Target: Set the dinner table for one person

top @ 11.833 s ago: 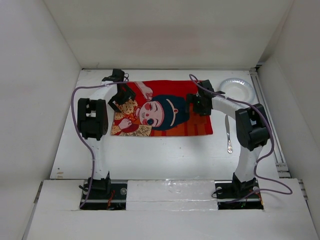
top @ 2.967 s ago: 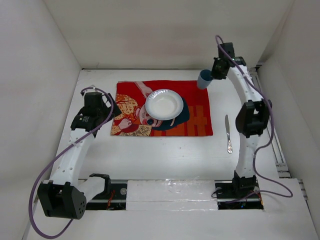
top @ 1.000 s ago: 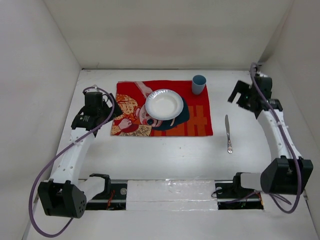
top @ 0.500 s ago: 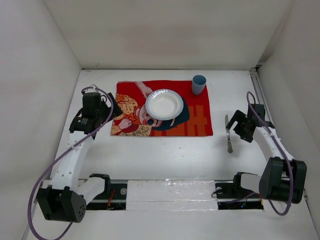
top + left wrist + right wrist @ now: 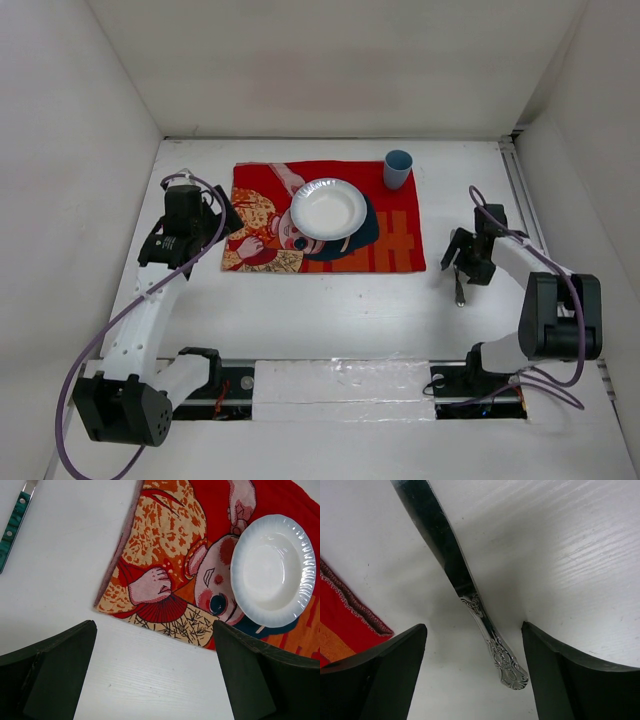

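Observation:
The white dinner table (image 5: 330, 310) carries a red cartoon placemat (image 5: 400, 235) with a white paper plate (image 5: 328, 208) on it and a blue cup (image 5: 398, 168) at its far right corner. A silver knife (image 5: 465, 592) lies on the table right of the mat; its handle end shows in the top view (image 5: 459, 294). My right gripper (image 5: 474, 667) is open, low over the knife, a finger on each side of the handle. My left gripper (image 5: 155, 680) is open and empty above the mat's left near corner.
A green-handled utensil (image 5: 14, 520) lies on the table left of the placemat. White walls close the table on three sides. A rail (image 5: 525, 195) runs along the right edge.
My right arm has drawn back from the far right and come down over the knife, its open fingers now straddling the handle. The left arm has risen and drawn back to the left.

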`<state>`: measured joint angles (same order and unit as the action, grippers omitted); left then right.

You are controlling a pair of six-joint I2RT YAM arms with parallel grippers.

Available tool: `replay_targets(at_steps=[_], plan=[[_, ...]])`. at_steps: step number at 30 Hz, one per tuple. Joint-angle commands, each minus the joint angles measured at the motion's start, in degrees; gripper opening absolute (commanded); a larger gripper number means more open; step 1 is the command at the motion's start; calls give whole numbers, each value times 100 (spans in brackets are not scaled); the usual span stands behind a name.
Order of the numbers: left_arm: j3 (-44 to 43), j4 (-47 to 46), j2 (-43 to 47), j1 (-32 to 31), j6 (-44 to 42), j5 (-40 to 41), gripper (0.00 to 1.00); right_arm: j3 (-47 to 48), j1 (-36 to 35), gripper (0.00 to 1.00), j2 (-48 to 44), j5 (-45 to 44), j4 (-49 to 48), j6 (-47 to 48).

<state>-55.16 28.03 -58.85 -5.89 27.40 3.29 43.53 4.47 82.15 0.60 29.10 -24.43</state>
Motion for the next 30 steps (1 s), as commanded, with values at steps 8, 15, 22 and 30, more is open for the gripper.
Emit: replay_targets(at_steps=[8, 15, 22, 30], plan=[[-259, -43, -4, 27, -138, 181, 100, 375, -209, 69, 557, -244, 25, -62], [-259, 9, -4, 27, -138, 234, 100, 428, -315, 54, 662, -350, 165, -115], [-311, 9, -4, 27, -138, 234, 100, 657, -500, 50, 943, -297, 438, -115], [-312, 9, -4, 27, -138, 234, 100, 710, -394, 39, 1101, -174, 641, -115]])
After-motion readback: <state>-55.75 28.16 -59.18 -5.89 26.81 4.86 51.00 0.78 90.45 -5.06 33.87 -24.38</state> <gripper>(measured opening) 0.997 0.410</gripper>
